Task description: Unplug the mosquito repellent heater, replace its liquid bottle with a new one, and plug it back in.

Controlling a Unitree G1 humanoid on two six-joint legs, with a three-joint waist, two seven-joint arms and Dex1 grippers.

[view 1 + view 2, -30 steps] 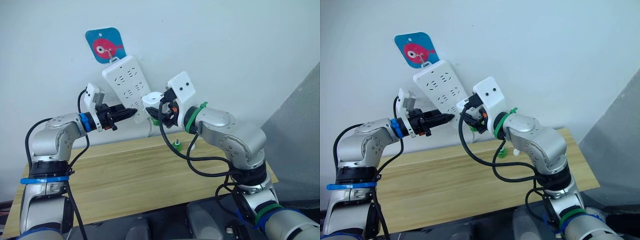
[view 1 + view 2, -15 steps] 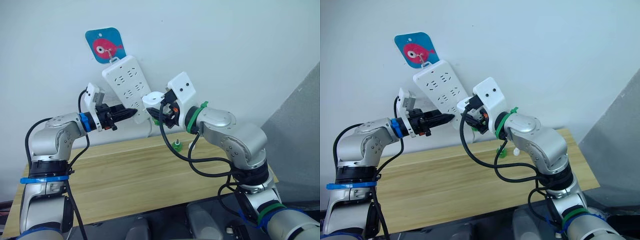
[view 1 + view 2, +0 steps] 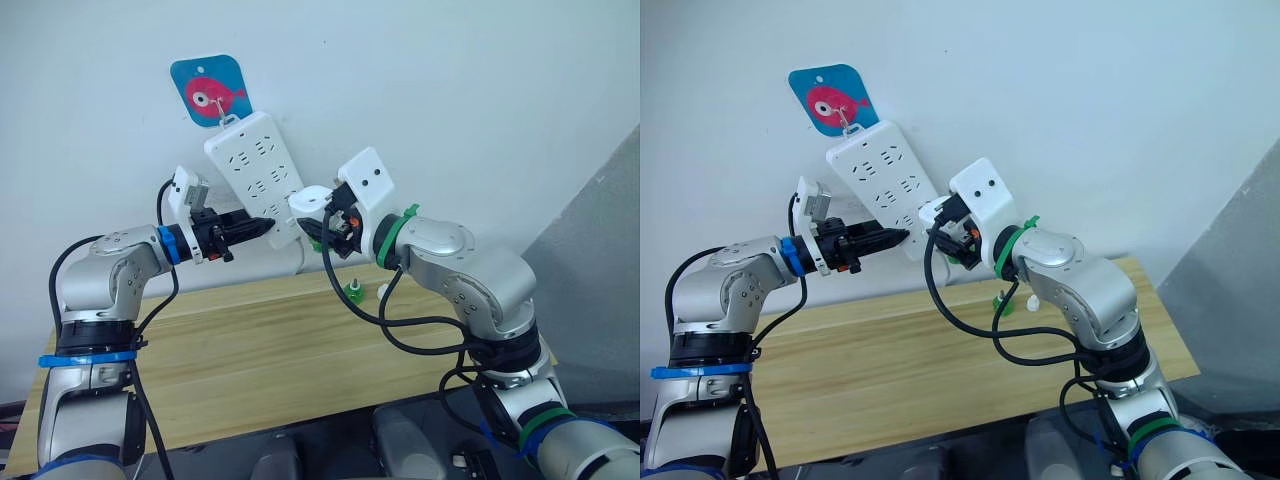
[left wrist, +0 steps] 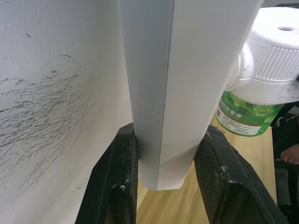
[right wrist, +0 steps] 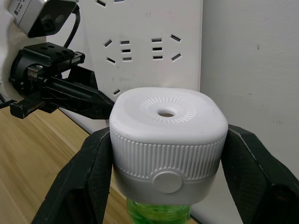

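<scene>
**Heater held at the power strip, strip pinched at its lower end**

Landmark: the white power strip (image 3: 255, 175), hanging tilted on the wall from a hook below a blue card with a red fish (image 3: 209, 91).

- Left gripper (image 3: 262, 227): at the strip's lower end. Its wrist view shows the two black fingers (image 4: 119, 184) closed on the strip's edge, one on each side, touching it.
- Right gripper (image 5: 163, 168): just beside the strip's lower end, on the side away from the left arm. Its fingers (image 5: 88, 172) are clamped on the mosquito repellent heater (image 5: 168, 142), one against each side of the ribbed white body.
- Heater: vent hole faces the right wrist camera. A green liquid bottle (image 4: 245, 119) hangs beneath it. Heater sits against the strip's face near the lowest sockets; I cannot tell whether the prongs are seated.
- Below the strip: wooden table (image 3: 250, 360); a small green object (image 3: 353, 291) stands on it near the wall.
</scene>
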